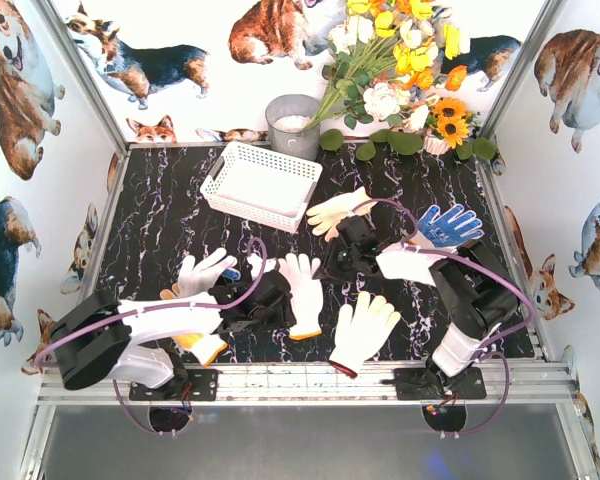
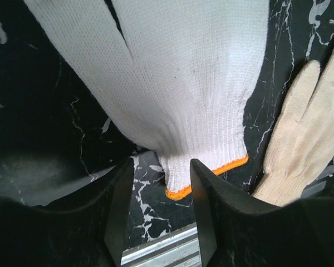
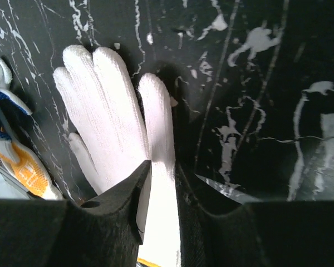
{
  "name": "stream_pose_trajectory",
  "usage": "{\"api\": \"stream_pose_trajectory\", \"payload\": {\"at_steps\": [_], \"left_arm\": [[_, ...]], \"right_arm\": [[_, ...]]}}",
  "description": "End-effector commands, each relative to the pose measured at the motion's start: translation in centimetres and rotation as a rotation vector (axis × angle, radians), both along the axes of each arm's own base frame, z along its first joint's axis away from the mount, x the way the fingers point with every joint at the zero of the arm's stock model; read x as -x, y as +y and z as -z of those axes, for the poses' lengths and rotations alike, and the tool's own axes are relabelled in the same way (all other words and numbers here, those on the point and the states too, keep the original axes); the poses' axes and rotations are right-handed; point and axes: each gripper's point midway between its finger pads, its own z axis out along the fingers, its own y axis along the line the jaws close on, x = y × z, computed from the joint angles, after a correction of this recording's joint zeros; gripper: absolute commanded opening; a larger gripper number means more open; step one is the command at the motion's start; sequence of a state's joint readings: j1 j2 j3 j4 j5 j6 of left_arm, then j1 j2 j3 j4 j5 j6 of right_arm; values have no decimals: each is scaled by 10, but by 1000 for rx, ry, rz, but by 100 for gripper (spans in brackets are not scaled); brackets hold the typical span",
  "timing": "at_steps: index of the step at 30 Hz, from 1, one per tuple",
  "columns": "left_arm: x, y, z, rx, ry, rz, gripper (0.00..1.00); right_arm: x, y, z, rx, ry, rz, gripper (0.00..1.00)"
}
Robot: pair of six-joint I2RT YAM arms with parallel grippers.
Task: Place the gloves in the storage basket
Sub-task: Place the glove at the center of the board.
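So the orange-cuffed glove (image 1: 302, 292) sits mid-worktop, long axis near-to-far, fingers aimed at the far edge. The left gripper (image 2: 162, 165) is partly open, straddling the cuff corner. The right gripper (image 3: 162, 167) sits narrow over its palm; can't tell if it's pinching.

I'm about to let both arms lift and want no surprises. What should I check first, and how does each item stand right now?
1. Cuff of the orange-trimmed glove sits between the fingers of the left hand: ok.
2. The left hand has closed on that cuff: not ok, a gap shows beside the cuff.
3. The white glove lies between the fingers of the right hand: ok.
4. The right hand grips firmly: cannot tell; fabric fills the gap, but a clamp is not evident.
5. The storage basket has free room and nothing over it: ok.
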State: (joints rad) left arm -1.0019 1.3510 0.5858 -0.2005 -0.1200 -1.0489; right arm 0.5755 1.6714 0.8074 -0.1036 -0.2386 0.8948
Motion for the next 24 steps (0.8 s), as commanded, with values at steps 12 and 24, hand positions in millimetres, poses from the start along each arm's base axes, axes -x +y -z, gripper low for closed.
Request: {"api": "stream_pose_trajectory", "payload": {"at_steps": [12, 24], "left_arm": [[-30, 32, -78, -136, -174, -54, 59], [-17, 139, -64, -356, -3, -348, 53]], "right_arm": [[-11, -16, -56, 123, -169, -2, 54], [7, -57, -118, 66, -359, 101, 63]]}}
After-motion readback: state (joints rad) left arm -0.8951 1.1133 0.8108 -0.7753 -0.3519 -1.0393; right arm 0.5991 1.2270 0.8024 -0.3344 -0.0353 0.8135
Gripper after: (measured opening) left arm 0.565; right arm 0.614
